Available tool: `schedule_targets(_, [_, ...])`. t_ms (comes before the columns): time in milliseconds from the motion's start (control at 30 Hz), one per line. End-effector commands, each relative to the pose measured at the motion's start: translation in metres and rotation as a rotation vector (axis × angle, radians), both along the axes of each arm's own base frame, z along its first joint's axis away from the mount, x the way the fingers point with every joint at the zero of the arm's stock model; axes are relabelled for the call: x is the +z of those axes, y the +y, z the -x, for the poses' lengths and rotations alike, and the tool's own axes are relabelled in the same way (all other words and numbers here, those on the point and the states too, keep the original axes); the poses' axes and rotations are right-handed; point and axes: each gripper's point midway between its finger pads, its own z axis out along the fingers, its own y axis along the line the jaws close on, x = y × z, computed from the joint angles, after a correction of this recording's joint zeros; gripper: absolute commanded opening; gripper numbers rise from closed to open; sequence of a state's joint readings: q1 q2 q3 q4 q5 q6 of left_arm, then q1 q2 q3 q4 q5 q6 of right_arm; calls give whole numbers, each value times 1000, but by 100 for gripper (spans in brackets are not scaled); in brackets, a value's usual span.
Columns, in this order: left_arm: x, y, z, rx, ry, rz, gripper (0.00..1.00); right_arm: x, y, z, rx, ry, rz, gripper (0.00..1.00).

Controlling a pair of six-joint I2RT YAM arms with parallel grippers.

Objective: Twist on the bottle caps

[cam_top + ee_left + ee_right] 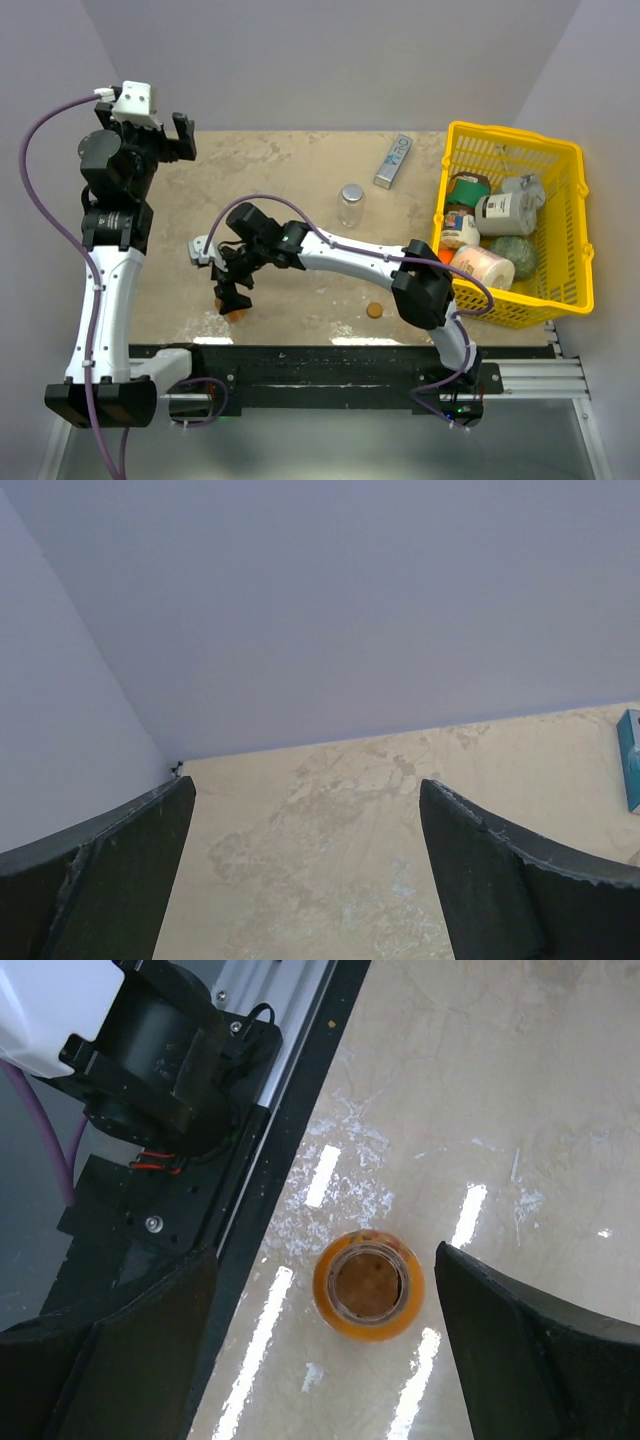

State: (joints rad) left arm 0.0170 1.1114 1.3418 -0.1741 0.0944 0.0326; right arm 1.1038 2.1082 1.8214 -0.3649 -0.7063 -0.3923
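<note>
While the right gripper (325, 1252) hangs apart over the orange bottle (368, 1285), centre it before closing; left gripper (305, 782), far left, also apart.

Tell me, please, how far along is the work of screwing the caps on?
Done: nothing surely; the clear bottle shows a greyish top, but I cannot tell if that is its cap. In hand: the right gripper stands open over the orange bottle, gripping nothing. To do: the brownish cap lies loose on the table, and the left gripper is open, far off.
</note>
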Motion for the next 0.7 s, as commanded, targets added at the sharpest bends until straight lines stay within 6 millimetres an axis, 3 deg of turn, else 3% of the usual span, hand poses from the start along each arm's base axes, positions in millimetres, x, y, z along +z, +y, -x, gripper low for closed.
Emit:
schedule_targets(0, [6,2,8,-6,-28,50,100,21,10,-6,24,-69,-81,90])
schedule_targets(267, [0,-1,9,-32,-10,61,100,-1,11,-19,-43,-96,-44,84])
schedule_targets(667, [-11,-3,7,-53,13,76,100,-32,2,-10,22,-103,32,83])
